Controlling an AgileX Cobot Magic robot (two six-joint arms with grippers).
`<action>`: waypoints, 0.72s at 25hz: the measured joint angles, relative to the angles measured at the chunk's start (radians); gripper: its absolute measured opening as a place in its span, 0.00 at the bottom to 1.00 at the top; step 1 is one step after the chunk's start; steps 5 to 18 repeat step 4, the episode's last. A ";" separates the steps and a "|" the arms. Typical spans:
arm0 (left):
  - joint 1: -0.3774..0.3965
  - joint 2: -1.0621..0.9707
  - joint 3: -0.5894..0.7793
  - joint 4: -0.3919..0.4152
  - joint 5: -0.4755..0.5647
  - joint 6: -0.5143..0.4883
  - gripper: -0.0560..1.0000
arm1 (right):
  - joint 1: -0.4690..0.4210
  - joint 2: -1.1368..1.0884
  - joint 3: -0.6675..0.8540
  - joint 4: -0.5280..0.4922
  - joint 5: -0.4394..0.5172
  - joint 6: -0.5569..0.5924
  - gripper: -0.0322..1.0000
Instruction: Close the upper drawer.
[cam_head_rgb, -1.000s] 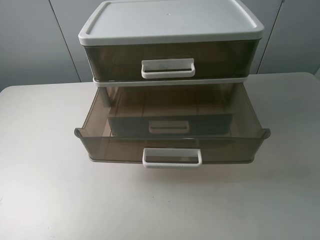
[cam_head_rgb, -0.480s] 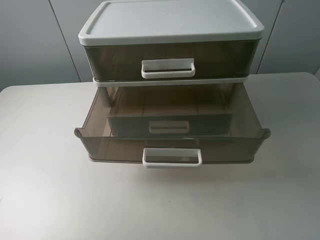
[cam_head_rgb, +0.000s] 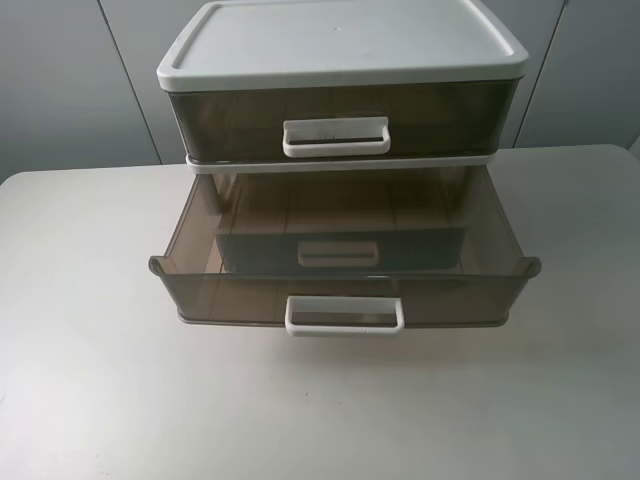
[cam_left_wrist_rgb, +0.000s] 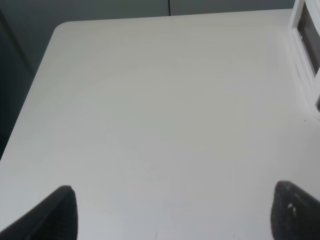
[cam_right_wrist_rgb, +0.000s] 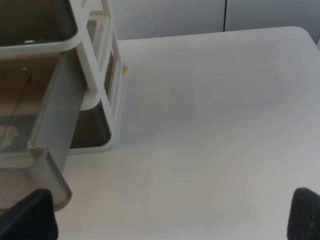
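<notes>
The upper drawer (cam_head_rgb: 240, 295) is smoky translucent plastic with a white loop handle (cam_head_rgb: 344, 315). It is pulled far out toward the table's front edge and is empty. Its corner shows in the right wrist view (cam_right_wrist_rgb: 52, 125). Through it I see the shut bottom drawer's handle (cam_head_rgb: 338, 253). Above it sits a shut drawer (cam_head_rgb: 230, 120) under a white lid (cam_head_rgb: 340, 40). My left gripper (cam_left_wrist_rgb: 175, 212) is open over bare table, left of the unit. My right gripper (cam_right_wrist_rgb: 170, 217) is open beside the drawer's right corner. Neither gripper shows in the exterior high view.
The drawer unit stands at the back middle of a pale table (cam_head_rgb: 90, 380). Its white frame edge shows in the left wrist view (cam_left_wrist_rgb: 305, 55). Grey wall panels stand behind the table.
</notes>
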 joint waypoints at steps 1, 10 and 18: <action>0.000 0.000 0.000 0.000 0.000 -0.002 0.75 | 0.000 0.000 0.000 0.000 0.000 0.000 0.71; 0.000 0.000 0.000 0.000 0.000 -0.002 0.75 | 0.000 0.000 0.000 0.000 0.000 0.000 0.71; 0.000 0.000 0.000 0.000 0.000 -0.002 0.75 | 0.000 0.000 0.000 0.000 0.000 0.000 0.71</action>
